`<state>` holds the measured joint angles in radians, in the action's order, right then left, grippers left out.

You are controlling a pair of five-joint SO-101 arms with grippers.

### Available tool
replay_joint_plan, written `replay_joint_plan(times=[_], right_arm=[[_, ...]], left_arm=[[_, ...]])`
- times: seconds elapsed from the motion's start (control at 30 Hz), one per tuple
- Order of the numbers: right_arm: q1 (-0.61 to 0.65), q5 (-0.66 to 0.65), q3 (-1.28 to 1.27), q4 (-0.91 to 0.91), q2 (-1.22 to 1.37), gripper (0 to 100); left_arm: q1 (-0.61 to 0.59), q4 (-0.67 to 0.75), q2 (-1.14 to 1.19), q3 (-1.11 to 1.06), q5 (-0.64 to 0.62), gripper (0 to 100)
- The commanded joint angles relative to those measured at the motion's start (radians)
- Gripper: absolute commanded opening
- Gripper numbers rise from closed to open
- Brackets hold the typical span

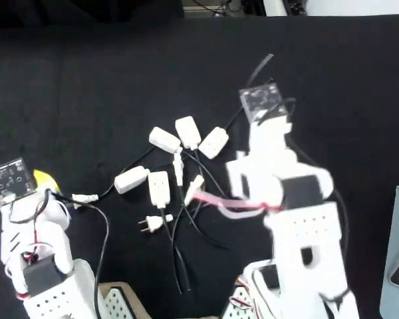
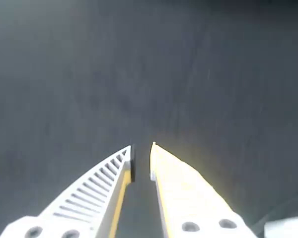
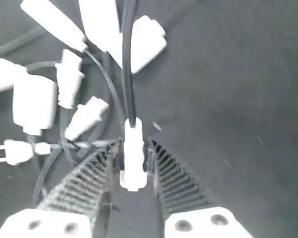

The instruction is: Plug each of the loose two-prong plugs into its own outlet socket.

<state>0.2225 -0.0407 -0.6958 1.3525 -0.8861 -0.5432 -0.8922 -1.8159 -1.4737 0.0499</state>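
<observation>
R end effector (image 3: 134,144) is clenched on a white plug (image 3: 133,166), gripping it by its sides. The plug's black cable (image 3: 128,74) runs out ahead toward the outlet sockets (image 3: 144,39). A loose two-prong plug (image 3: 7,151) lies flat on the black tabletop (image 3: 248,99) nearby, off to one side & clear of the fingers. L end effector (image 2: 141,148) hangs over the tabletop well apart from the sockets, fingertips pinched nearly together.
</observation>
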Motion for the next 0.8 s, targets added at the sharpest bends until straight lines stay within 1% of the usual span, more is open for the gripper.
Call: replay_joint_plan(times=[0.0,0.13,0.27,0.37,0.53,0.67,0.77], right_arm=[[0.098,0.029,-0.082,-0.127,-0.137,1.1],[0.195,0.029,-0.245,-0.287,-0.265,1.1],[0.308,0.026,-0.394,-0.428,-0.378,1.1],[0.394,0.023,-0.481,-0.5,-0.455,1.1],[0.482,0.021,-0.581,-0.582,-0.542,1.1],[0.546,0.021,-0.593,-0.595,-0.575,1.1],[0.592,-0.02,-0.593,-0.597,-0.575,1.1]], left_arm=[[0.081,0.104,-0.005,0.074,-0.009,8],[0.232,0.158,-0.005,0.064,-0.025,8],[0.358,0.235,-0.005,0.028,-0.158,8],[0.418,0.273,-0.005,0.01,-0.199,8],[0.49,0.27,-0.005,0.021,-0.199,8],[0.602,0.264,-0.003,0.019,-0.198,8],[0.68,0.199,-0.003,0.045,-0.198,8]])
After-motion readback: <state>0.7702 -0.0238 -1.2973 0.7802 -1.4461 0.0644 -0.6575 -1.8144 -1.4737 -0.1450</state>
